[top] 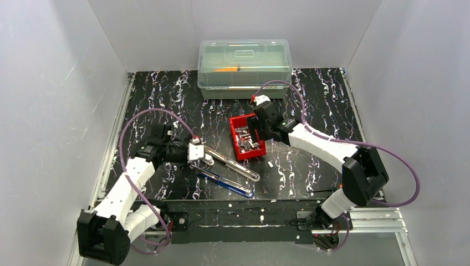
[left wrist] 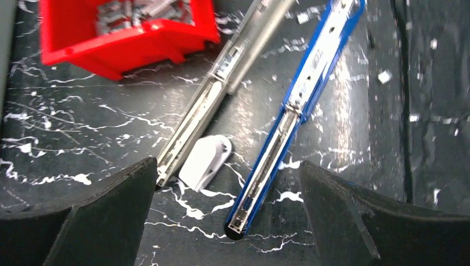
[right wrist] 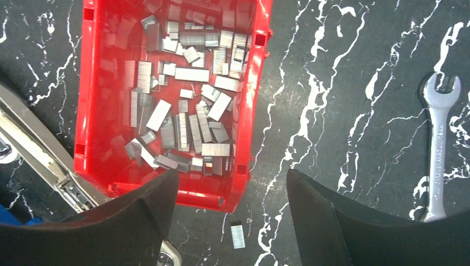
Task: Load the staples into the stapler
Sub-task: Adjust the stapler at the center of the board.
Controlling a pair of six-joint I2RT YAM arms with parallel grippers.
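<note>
Two staplers lie swung open on the black marbled table, one silver and one blue. A white piece point(left wrist: 205, 160) sits between them. My left gripper point(top: 188, 151) point(left wrist: 230, 185) hovers open over that piece, holding nothing. The staples point(right wrist: 188, 105) are several silvery strips piled in a red bin point(top: 235, 145) point(right wrist: 88, 111). One loose staple strip point(right wrist: 237, 234) lies on the table just outside the bin. My right gripper point(top: 254, 133) point(right wrist: 233, 185) hangs open above the bin's near corner and that loose strip, touching neither.
A clear lidded plastic box point(top: 244, 66) stands at the back of the table behind the red bin. A silver wrench point(right wrist: 438, 149) lies on the table to the right in the right wrist view. White walls enclose the table on three sides.
</note>
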